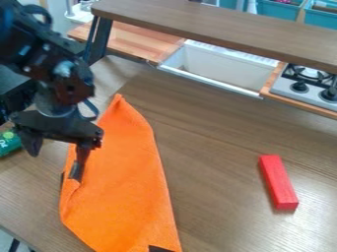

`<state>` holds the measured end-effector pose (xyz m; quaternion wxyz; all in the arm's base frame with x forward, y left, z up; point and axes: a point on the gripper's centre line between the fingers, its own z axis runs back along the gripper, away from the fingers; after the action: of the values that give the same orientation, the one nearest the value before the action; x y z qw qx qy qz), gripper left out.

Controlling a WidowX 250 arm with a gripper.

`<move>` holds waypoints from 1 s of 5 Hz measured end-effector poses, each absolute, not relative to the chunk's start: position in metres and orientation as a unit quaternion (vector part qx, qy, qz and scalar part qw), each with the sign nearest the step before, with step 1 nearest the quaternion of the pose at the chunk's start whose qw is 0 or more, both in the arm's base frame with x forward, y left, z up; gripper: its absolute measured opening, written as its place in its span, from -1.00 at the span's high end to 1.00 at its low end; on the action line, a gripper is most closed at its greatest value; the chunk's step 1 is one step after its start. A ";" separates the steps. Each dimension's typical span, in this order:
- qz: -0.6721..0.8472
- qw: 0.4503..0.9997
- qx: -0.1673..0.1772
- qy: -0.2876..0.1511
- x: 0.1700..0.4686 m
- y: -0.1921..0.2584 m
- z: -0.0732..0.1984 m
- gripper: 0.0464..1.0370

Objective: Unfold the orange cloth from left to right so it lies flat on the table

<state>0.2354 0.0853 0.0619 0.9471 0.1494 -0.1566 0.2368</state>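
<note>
A: Far left?
B: Green item (9,142), cut off by the view's edge, on the brown table (220,167).

A: Gripper (54,165)?
B: Just right of that, hanging down from the arm. Fingers spread wide, nothing held between them. One finger overlaps the cloth's left edge; contact can't be confirmed.

A: Cloth (121,182)?
B: Orange, on the table, left of centre. Narrow point towards the back, wider towards the front, where it runs out of view. Small fold at the left edge by the finger, dark patch at the front edge.

A: Behind, further right?
B: White sink (214,66) set in light wood, below a long brown shelf (217,22).

A: Right side?
B: Red block (278,179) lying flat, well apart from the cloth. Behind it, at the far right, stove (299,91) with black knobs.
</note>
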 end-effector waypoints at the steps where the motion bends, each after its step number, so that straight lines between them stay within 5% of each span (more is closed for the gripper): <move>1: 0.255 0.938 0.184 -0.144 0.241 0.088 0.055 -0.92; 5: 0.241 0.942 0.208 -0.101 0.257 0.094 0.024 -0.92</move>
<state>0.2572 0.0939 0.0239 0.9424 0.2083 -0.1008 0.2414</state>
